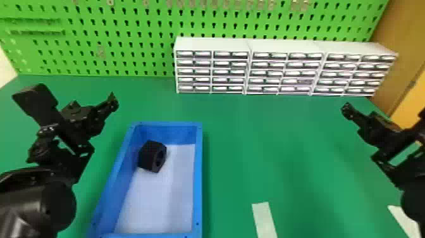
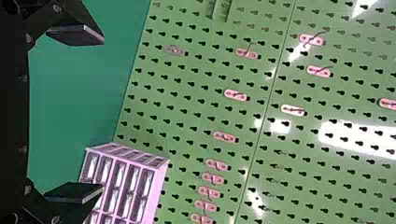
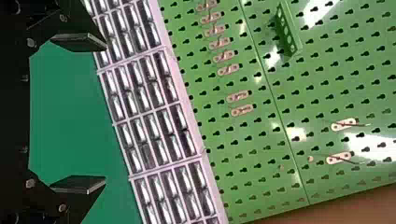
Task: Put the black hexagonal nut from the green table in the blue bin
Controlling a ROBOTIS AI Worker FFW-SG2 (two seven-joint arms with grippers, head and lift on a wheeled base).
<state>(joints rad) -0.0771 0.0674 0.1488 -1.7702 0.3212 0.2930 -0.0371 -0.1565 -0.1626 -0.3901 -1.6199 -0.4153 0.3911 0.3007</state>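
Observation:
The black hexagonal nut (image 1: 146, 155) is inside the blue bin (image 1: 198, 177), at its far left against the left wall, on its side with the hole facing right. My left gripper (image 1: 73, 103) is above the table to the left of the bin's far end, apart from the nut. Far to the right of the bin, my right gripper (image 1: 384, 112) is held over the table's right side. Both the left gripper (image 2: 99, 114) and the right gripper (image 3: 103, 113) have their fingers wide apart with nothing between them in the wrist views.
White drawer cabinets (image 1: 243, 68) stand along the back of the green table (image 1: 284, 142), before a green pegboard (image 1: 126, 41). A pale strip (image 1: 265, 220) lies right of the bin near the front, and another pale piece (image 1: 406, 221) is at the front right.

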